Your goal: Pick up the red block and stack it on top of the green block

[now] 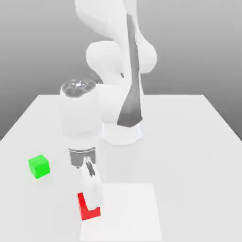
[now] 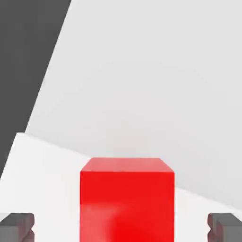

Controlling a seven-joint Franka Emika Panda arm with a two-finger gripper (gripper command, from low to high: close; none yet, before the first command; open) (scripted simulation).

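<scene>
White table under grey backdrop, brighter square patch.

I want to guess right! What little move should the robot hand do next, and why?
Probably close the fingers. The open gripper already straddles the red block, one pad on each side with gaps, and the green block waits apart.

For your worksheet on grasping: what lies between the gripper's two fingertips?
The red block sits between the open gripper's fingers, gaps either side, in the hand view.

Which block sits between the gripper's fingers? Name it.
The red block, flanked by both fingers; the green block sits apart toward the exterior view's left.
</scene>
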